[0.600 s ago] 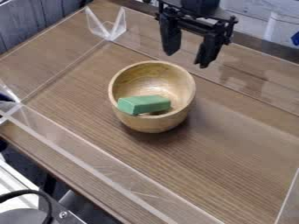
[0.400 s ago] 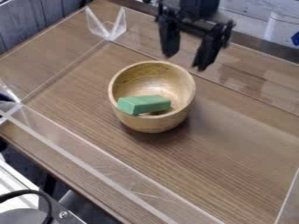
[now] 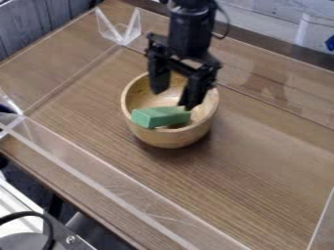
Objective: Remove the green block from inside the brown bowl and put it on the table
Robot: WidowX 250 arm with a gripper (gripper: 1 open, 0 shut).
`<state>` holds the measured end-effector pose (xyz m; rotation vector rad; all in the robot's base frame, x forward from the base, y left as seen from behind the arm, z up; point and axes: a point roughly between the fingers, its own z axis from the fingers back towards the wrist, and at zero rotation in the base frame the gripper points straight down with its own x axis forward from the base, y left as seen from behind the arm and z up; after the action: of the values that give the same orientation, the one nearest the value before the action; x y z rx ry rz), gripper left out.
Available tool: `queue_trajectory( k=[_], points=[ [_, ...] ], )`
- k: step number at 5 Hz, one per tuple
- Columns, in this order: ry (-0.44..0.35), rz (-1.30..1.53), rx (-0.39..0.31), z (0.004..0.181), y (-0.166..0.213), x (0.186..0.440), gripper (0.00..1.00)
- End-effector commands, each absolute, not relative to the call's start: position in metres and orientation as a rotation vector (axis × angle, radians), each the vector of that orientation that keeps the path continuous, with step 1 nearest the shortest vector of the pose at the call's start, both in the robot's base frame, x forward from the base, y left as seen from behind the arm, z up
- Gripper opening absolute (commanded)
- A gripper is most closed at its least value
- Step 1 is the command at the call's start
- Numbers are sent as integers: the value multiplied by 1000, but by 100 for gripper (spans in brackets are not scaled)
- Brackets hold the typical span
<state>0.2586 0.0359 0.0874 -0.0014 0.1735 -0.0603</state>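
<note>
Green block (image 3: 160,118) lying flat inside the bowl (image 3: 144,133), toward its near-left side, long axis running roughly left to right and tilted slightly. Bowl: round, light wood, thick rim, standing upright near the middle of the table (image 3: 248,166). Gripper (image 3: 175,95) above the bowl's far half, pointing straight down, its two dark fingers (image 3: 193,90) spread wide with nothing between them; the fingertips reach to about rim level over the bowl's interior, just behind the block and not touching it. Whether the tips have passed below the rim cannot be told from this view. Table: brown wood grain with darker streaks, bordered by clear acrylic walls (image 3: 78,171) along the near and left edges; a clear corner bracket (image 3: 121,29) stands at the far left.
</note>
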Motion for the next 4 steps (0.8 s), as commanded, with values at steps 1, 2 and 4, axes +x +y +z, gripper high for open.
queue_trajectory(
  k=[1,2,4],
  points=[
    [115,-74,14,95,51,259,100],
    [123,-85,27,87,60,257,100],
    [150,-128,46,72,64,263,100]
  ],
)
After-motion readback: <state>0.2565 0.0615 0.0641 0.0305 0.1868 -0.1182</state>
